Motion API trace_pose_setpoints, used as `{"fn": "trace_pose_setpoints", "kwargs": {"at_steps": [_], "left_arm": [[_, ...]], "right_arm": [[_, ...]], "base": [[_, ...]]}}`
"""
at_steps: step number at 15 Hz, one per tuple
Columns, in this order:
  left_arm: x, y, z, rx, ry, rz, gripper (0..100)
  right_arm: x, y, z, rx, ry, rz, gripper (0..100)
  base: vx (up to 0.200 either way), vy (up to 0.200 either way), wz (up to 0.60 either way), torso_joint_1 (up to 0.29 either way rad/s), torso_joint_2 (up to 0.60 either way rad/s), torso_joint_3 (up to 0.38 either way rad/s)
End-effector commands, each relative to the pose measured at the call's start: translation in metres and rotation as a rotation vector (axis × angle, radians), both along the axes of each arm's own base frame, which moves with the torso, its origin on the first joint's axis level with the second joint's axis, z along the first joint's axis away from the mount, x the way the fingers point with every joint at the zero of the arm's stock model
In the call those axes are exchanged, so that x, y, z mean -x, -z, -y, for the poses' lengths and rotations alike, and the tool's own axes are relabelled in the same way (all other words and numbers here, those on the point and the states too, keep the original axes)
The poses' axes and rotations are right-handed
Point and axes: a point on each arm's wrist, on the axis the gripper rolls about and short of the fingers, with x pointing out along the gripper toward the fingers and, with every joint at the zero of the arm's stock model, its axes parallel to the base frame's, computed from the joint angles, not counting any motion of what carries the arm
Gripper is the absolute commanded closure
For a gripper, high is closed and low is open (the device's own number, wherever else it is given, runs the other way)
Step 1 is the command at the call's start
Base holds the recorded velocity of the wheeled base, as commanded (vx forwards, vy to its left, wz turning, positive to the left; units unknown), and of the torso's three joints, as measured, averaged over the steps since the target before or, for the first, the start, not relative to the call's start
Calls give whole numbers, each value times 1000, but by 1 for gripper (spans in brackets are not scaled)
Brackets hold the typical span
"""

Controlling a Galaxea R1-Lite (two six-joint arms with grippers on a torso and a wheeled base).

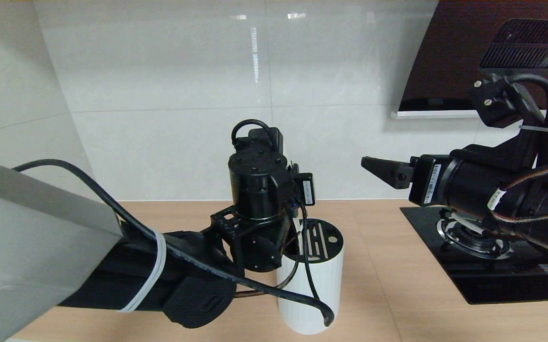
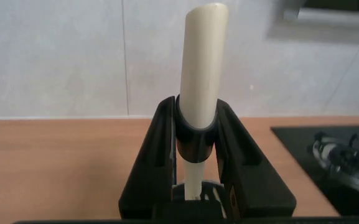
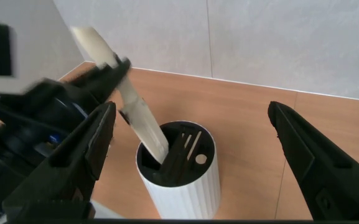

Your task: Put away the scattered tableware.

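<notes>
Your right wrist view shows the cream-handled utensil point(image 3: 129, 106) leaning, its lower end in the white holder point(image 3: 179, 180). The left wrist view shows the left gripper point(image 2: 198, 118) clamping it. The right gripper point(image 3: 190, 112) gapes wide nearby. Around them are a wooden counter point(image 1: 383, 247), a stove point(image 1: 483, 266) and a tiled wall point(image 1: 169, 95).

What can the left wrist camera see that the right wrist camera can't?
Left wrist: the stove burner, past the left gripper. Right wrist: the white holder with its ribbed side, and the open right gripper. Both: the cream-handled utensil clamped in the left gripper, and the wooden counter.
</notes>
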Motion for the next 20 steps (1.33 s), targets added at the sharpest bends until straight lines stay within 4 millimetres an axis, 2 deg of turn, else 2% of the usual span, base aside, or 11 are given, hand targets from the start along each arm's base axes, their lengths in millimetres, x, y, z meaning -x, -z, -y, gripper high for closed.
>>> {"fn": "trace_pose_setpoints", "kwargs": {"at_steps": [1, 7, 12, 20], "left_arm": [[2, 11, 5, -20, 11, -24, 100], [-3, 53, 18, -61, 21, -104, 100], [-2, 66, 19, -84, 22, -135, 100], [-2, 67, 19, -80, 23, -138, 100]], "right_arm": [[0, 0, 0, -1, 0, 1, 0], [0, 2, -1, 5, -2, -6, 0], [-1, 3, -1, 8, -2, -10, 0], [0, 3, -1, 7, -3, -8, 0]], "base": [[0, 0, 0, 0, 0, 0], [0, 0, 0, 0, 0, 0], [0, 0, 0, 0, 0, 0], [0, 0, 0, 0, 0, 0]]}}
